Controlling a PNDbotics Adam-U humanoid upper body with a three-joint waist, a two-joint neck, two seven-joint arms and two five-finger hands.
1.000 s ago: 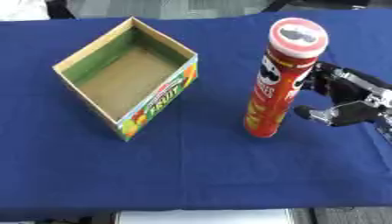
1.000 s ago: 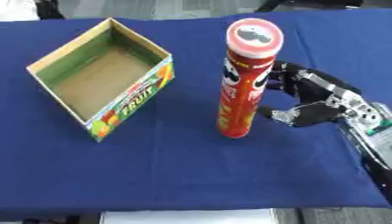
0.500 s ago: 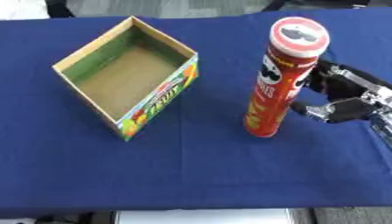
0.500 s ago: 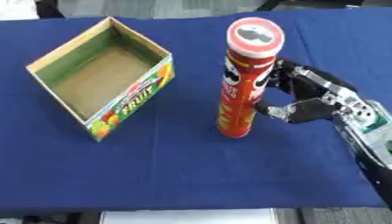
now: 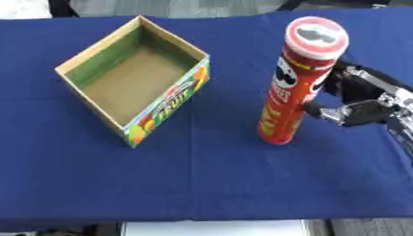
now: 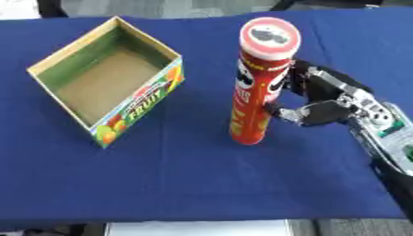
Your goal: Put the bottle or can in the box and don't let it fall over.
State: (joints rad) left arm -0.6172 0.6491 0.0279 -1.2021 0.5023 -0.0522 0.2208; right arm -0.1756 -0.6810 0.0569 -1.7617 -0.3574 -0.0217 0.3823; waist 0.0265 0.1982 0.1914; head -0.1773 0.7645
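Note:
A tall red chips can [image 5: 296,87] with a red lid stands upright on the blue cloth, right of centre. My right hand [image 6: 327,102] comes in from the right edge and is against the can's right side, its thumb at the near side and its fingers curled behind the can. The open cardboard box [image 5: 133,77], green inside with fruit print on its outer wall, sits to the left, empty, about a hand's width from the can. My left hand shows in neither view.
The blue cloth [image 5: 202,179] covers the whole table, with its front edge near the bottom of the views. Dark chair parts and a grey floor show beyond the far edge.
My right hand has closed in on the can's right side, thumb and fingers now touching it. The can and the box have stayed in place.

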